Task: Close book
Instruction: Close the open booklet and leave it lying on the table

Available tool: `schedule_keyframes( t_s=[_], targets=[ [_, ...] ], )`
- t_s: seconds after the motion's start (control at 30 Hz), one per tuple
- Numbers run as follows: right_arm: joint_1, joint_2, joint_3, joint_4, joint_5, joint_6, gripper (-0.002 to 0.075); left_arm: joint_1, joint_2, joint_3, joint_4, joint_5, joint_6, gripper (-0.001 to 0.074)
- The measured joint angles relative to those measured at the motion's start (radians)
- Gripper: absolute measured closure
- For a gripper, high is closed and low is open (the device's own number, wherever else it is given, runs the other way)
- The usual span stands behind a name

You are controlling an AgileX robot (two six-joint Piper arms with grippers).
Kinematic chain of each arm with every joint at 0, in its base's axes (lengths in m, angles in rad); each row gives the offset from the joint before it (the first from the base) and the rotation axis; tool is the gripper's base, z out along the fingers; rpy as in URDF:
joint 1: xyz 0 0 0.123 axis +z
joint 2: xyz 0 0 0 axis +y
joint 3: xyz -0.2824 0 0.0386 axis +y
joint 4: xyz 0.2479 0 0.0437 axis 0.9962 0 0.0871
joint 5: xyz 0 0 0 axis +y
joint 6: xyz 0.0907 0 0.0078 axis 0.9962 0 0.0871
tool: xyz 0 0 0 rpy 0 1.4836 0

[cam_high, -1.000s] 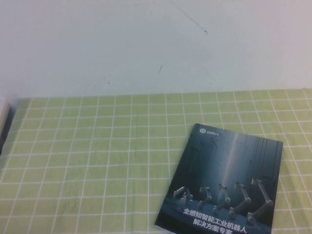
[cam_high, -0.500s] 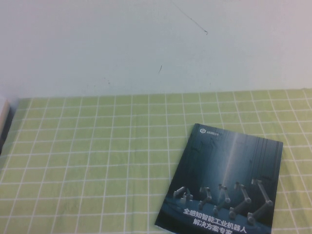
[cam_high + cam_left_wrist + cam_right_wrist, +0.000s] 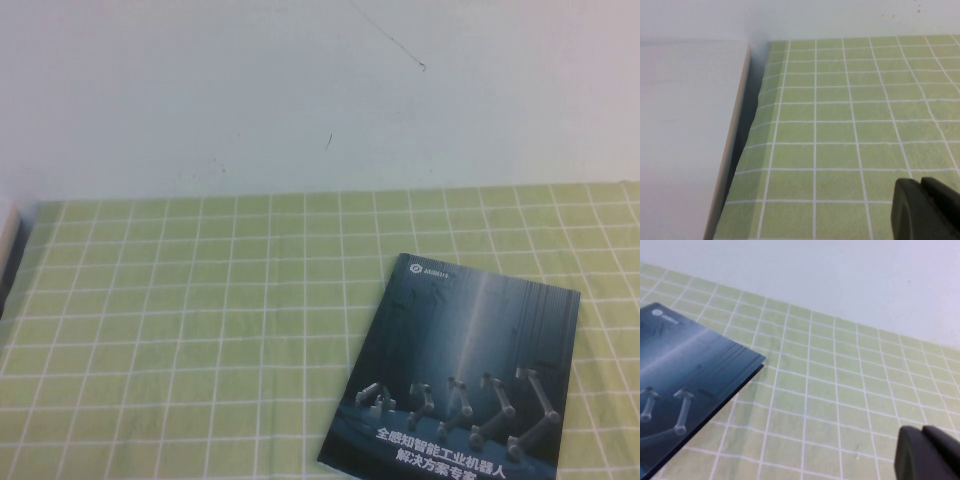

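Note:
A dark blue book (image 3: 463,380) with robot arms and white Chinese lettering on its cover lies closed and flat on the green checked cloth (image 3: 200,330), at the front right of the high view. Its far corner (image 3: 695,375) also shows in the right wrist view. Neither arm appears in the high view. My left gripper (image 3: 921,186) is shut, empty, above the cloth near its left edge. My right gripper (image 3: 922,434) is shut too, holding nothing, over bare cloth to the right of the book.
A white wall (image 3: 320,90) rises behind the table. A white board (image 3: 685,135) lies along the cloth's left edge, with a dark gap beside it.

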Motion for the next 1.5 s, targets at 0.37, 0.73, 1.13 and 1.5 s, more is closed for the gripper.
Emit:
schedule_keyframes(
  t_s=[0.37,0.73,1.13,1.5],
  targets=[
    [-0.004,-0.053,0.309,0.106,-0.299,0.053,0.0729,0.000,0.000,0.000,0.000,0.000,0.000,0.0738],
    [-0.020,-0.054,0.306,0.118,-0.244,0.065,0.0729,0.000,0.000,-0.001,-0.001,0.002,0.000,0.0738],
    [-0.034,-0.055,0.306,0.119,-0.242,0.078,0.0729,0.000,0.000,-0.001,-0.001,0.002,0.004,0.0738],
    [-0.040,-0.055,0.306,0.120,-0.242,0.078,0.0729,0.000,0.000,-0.001,-0.001,0.002,0.004,0.0738]
  ],
)
